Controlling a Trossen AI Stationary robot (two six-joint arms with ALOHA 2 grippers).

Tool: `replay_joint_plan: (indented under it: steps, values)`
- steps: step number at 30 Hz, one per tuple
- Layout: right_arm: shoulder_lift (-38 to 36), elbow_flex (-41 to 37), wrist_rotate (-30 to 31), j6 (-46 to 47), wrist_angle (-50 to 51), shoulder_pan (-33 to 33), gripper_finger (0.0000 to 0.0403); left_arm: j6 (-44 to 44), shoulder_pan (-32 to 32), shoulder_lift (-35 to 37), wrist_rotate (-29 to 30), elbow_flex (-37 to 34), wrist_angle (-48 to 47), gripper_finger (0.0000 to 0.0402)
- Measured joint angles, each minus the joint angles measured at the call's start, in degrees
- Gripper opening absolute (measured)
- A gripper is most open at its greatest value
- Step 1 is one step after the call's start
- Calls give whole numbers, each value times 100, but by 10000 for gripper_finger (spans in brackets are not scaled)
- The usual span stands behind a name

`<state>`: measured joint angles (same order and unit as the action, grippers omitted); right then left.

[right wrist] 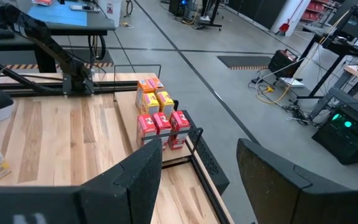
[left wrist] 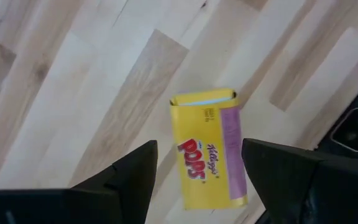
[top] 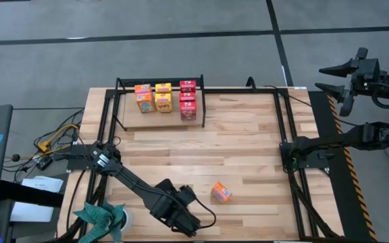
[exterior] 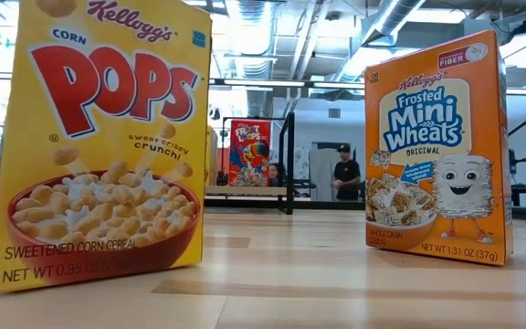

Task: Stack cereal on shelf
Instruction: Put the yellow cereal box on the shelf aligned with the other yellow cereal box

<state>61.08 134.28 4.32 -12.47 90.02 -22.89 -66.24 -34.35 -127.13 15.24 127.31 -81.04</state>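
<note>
The left gripper [top: 181,219] is seen at the lower centre of the high view, low over the near edge of the table [top: 248,148]. In the left wrist view its two dark fingers [left wrist: 132,177] are spread apart on either side of a yellow Corn Pops box [left wrist: 210,146], which stands upright on the wood. The fingers are not closed on the box; gaps are visible on both sides, and nothing is held.

The same yellow Corn Pops box fills the left of the low view [exterior: 99,137]. An orange Frosted Mini-Wheats box [exterior: 436,151] stands upright at the right of that view; it is seen in the high view [top: 221,192] at lower centre, just right of the left gripper, apart from it.

The shelf [top: 159,111] is placed at the upper left-centre of the high view, at the far edge of the table. Two orange boxes [top: 143,98], two yellow boxes [top: 163,98] and a column of red boxes [top: 188,101] are seen on its board, side by side. The same group is seen in the right wrist view [right wrist: 160,115], upper centre. A red Froot Loops box [exterior: 250,153] is seen at the centre of the low view, far back.

The right gripper [top: 340,77] is parked at the upper right of the high view, off the table, over the floor. Its fingers [right wrist: 135,180] are seen parted in the right wrist view, with nothing between them.

A person [exterior: 345,174] is seen in the room behind, centre-right of the low view.
</note>
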Motion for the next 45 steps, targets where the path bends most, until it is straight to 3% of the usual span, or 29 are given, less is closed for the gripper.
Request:
replay_joint_plan:
  steps: [23, 33, 36, 42, 45]
  values:
    - [0, 0, 2, -2, 0, 1, 232, -92, -13, 52, -2, 0, 204, 225]
    - [0, 0, 2, -2, 0, 1, 232, -266, -21, 193, 28, -6, -173, 225]
    - [0, 0, 2, -2, 0, -1, 232, -408, -57, 544, 56, -594, 233, 225]
    - [0, 0, 2, -2, 0, -1, 232, -829, -126, 1755, -394, -2903, 2585, 225]
    - [0, 0, 2, -2, 0, -1, 232, -1005, -114, 2201, -652, -3439, 3098, 225]
